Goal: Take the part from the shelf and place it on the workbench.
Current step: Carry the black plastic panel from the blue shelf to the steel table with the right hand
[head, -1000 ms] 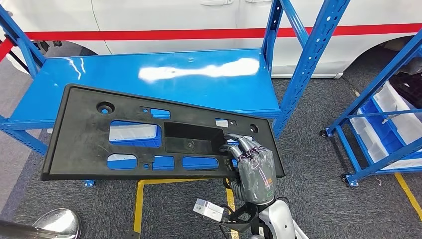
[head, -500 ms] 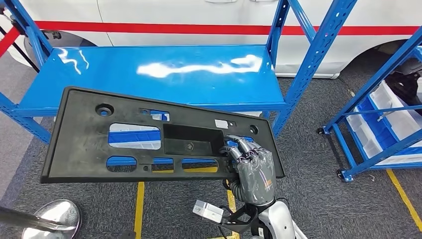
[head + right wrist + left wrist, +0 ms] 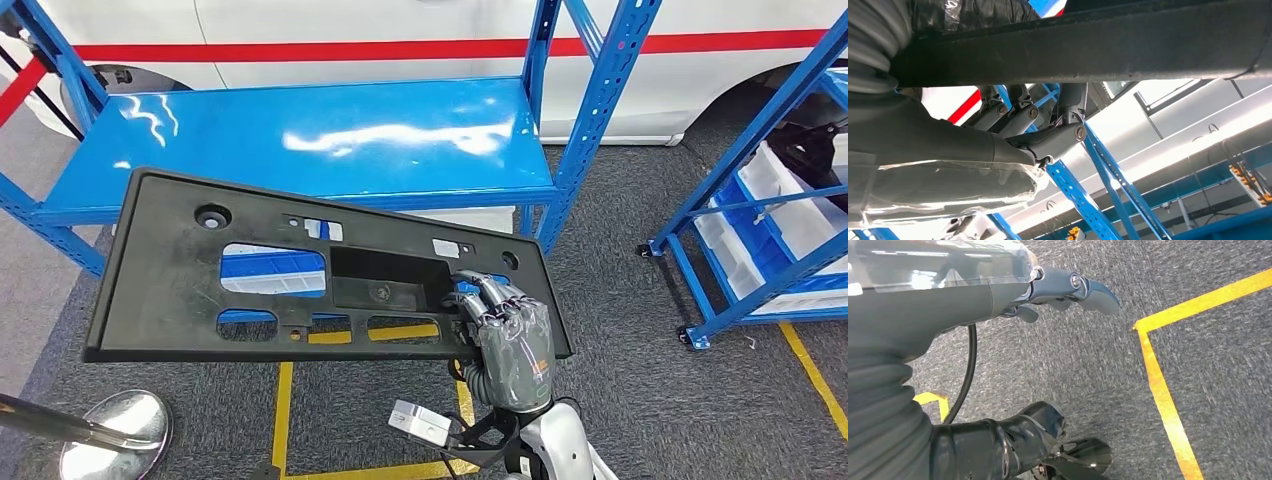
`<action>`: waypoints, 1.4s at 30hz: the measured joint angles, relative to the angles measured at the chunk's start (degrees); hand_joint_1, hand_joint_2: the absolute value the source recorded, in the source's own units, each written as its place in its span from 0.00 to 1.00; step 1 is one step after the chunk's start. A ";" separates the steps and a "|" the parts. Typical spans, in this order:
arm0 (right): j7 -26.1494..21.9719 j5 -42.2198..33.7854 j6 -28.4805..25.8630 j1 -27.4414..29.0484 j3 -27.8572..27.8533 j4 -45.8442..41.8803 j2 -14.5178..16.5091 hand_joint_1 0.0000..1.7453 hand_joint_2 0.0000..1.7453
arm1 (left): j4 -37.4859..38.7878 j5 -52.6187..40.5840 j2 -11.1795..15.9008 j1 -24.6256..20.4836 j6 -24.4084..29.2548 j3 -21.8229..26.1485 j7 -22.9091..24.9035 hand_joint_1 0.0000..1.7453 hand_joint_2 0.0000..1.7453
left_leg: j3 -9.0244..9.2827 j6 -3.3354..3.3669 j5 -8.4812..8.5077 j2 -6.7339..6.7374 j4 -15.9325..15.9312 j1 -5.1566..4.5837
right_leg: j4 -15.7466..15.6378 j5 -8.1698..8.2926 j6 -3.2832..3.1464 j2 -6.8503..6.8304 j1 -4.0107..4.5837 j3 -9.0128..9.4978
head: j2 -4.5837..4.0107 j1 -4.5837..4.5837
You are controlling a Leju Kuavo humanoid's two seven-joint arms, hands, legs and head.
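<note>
- The right hand (image 3: 510, 345) is seen in the head view gripping the black part (image 3: 180, 280) at its lower right edge; the fingers (image 3: 487, 293) are curled over the rim into a cut-out near the central rectangular recess.
- In the right wrist view the same grasp is seen from below: the fingers (image 3: 1020, 112) are hooked up around the dark edge of the part (image 3: 1128, 47).
- The part, a long flat black panel with several rectangular openings and round holes, is held clear of any surface, slightly tilted, its left end higher and nearer the head camera.
- The part is held in front of the blue shelf (image 3: 330, 135), overlapping the shelf's front edge in the head view without resting on it.
- The left hand (image 3: 1068, 287) is seen in the left wrist view above the grey carpet (image 3: 1088, 365); nothing is held in it, and its fingers are loosely extended.
- Yellow floor tape (image 3: 1160, 385) is seen on the carpet in the left wrist view, and again through the openings of the part in the head view.
- Behind the shelf a white vehicle with a red stripe (image 3: 400, 48) is noted.
- A second blue rack holding pale bins (image 3: 760, 220) is noted to the right, well apart from the part.
- A polished metal stand base (image 3: 115, 430) is noted on the floor at lower left.
</note>
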 joint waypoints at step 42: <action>-1.15 -2.30 0.20 0.25 -0.04 0.02 0.02 1.00 1.00 | 0.00 -0.19 -0.14 -0.23 0.22 -0.04 0.20 0.00 1.00 | 4.48 2.94 5.15 -0.06 -11.50 0.13 | 8.33 -4.47 3.01 0.33 -0.08 -5.47 | -0.01 0.01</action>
